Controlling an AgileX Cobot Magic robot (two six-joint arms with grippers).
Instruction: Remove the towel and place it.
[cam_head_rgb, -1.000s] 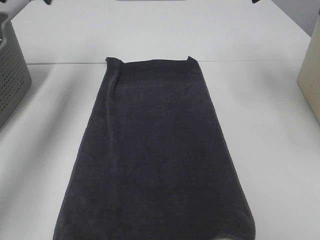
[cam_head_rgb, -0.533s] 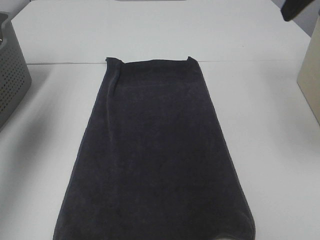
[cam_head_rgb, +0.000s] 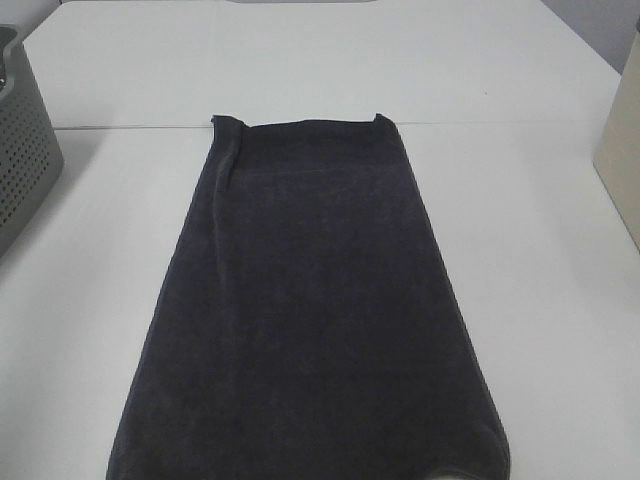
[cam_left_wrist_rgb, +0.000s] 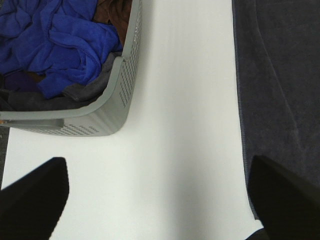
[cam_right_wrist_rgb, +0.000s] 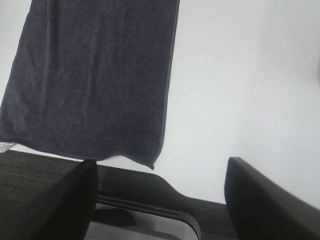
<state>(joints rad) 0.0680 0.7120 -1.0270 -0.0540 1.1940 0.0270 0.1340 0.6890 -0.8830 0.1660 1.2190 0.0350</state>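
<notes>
Charcoal terry fills the middle of the high view: the towel (cam_head_rgb: 305, 300) lies flat and lengthwise on the white counter (cam_head_rgb: 540, 300), its far hem at the seam between the two counter halves, its near end at the counter's front edge. A second ago dark bits of both arms showed at the top corners; half a second ago only one remained, at the right; now neither arm is in this view — both have drawn clear, and the towel has not shifted. The grey perforated basket (cam_head_rgb: 22, 150) stands at the left edge, a beige box (cam_head_rgb: 622, 160) at the right.

From the left wrist, the left pincer (cam_left_wrist_rgb: 155, 197) hangs released over bare counter between the basket (cam_left_wrist_rgb: 122, 75) — holding blue cloth (cam_left_wrist_rgb: 60, 45) — and the towel's long edge (cam_left_wrist_rgb: 280, 75), touching neither.

From the right wrist, the right pincer (cam_right_wrist_rgb: 160, 200) is likewise spread and empty above the towel's near right corner (cam_right_wrist_rgb: 95, 80).

Judging by this, the towel looks placed and the task near done.
</notes>
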